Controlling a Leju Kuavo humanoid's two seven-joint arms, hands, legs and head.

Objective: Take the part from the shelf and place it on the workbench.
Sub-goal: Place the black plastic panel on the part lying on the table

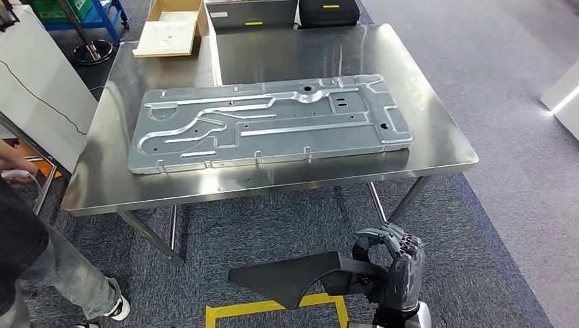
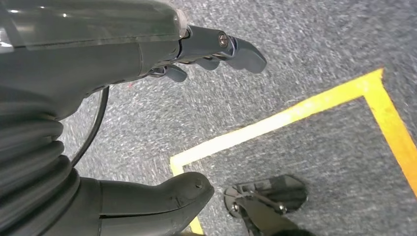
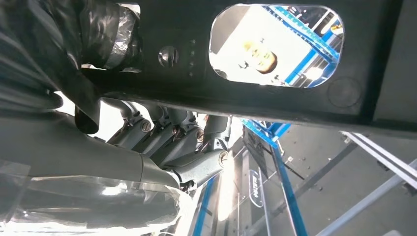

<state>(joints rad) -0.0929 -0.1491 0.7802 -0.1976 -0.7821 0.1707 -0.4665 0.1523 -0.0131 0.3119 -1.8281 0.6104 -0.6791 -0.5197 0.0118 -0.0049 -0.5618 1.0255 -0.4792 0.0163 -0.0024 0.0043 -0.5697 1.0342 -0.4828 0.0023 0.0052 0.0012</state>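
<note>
The part [image 1: 293, 277] is a flat black angular piece, held low in front of the workbench [image 1: 437, 137] and below its front edge. My right hand [image 1: 396, 270] grips it at its right end, fingers curled over the edge. In the right wrist view the part [image 3: 275, 103] shows a rounded rectangular cutout, and my right hand's fingers [image 3: 172, 142] are at the part's edge. My left hand [image 2: 98, 64] hangs over the grey carpet with fingers and thumb apart, holding nothing.
A large stamped metal panel [image 1: 270, 123] lies on the steel workbench. A cardboard box [image 1: 171, 27] lies at its far left and a black case [image 1: 329, 10] behind it. A person [image 1: 41, 260] stands at the left. Yellow floor tape [image 2: 295, 115] lies under me.
</note>
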